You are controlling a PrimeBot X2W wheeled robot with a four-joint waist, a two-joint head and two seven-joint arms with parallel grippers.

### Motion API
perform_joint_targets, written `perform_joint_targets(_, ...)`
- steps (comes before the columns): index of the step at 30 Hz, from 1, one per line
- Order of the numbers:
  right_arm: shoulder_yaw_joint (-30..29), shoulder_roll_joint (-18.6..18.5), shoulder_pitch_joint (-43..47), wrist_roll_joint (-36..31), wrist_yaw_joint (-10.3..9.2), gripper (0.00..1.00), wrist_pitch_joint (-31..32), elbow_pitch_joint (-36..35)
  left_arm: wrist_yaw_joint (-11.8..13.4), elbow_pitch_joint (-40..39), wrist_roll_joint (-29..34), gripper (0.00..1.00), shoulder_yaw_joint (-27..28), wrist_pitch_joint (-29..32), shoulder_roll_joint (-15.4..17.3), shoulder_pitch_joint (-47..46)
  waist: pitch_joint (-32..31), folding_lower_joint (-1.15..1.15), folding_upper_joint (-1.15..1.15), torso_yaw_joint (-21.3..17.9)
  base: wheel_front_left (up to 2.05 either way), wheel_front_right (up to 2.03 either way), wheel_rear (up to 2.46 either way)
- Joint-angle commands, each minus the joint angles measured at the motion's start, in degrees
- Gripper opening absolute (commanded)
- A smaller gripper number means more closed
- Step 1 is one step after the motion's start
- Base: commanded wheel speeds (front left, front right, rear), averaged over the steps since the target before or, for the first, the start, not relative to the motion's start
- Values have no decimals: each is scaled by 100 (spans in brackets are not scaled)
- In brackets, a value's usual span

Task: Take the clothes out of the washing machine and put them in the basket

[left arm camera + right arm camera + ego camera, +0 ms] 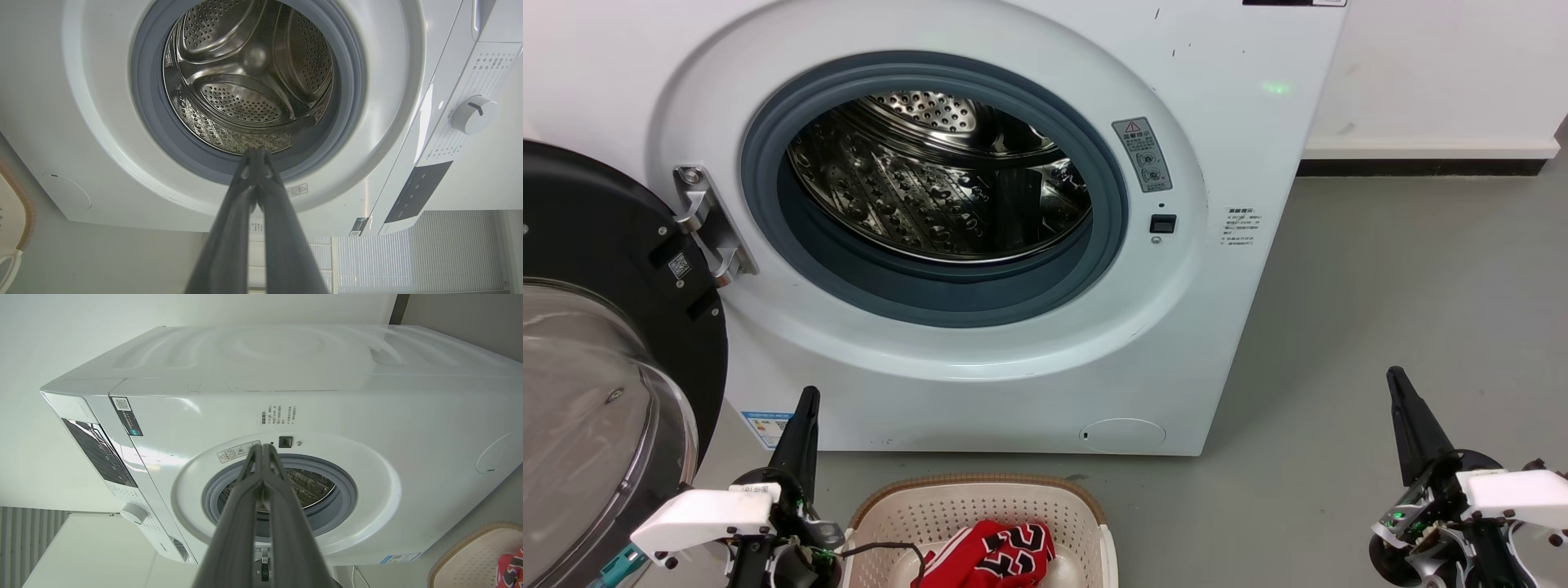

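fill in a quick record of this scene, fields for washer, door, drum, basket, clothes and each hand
washing machine: white front-loader, porthole open
door: swung open, at the left of the head view
drum: no clothes in the part that shows
basket: on the floor in front of the machine
clothes: red numbered jersey lying in the basket
left hand: shut, empty, left of the basket
right hand: shut, empty, off to the basket's right

left tool closed and empty, right tool the same
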Motion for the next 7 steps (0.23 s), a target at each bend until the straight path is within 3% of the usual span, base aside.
perform_joint_targets(1, -8, 18, -67, -12, -2, 0, 32, 10, -24, 7, -9, 0, 19, 16, -5, -42, 0, 0, 0, 0, 0, 0, 0)
perform_joint_targets(7, -21, 24, -68, -28, -2, 0, 34, 10, -24, 7, -9, 0, 19, 15, -5, -42, 0, 0, 0, 0, 0, 0, 0)
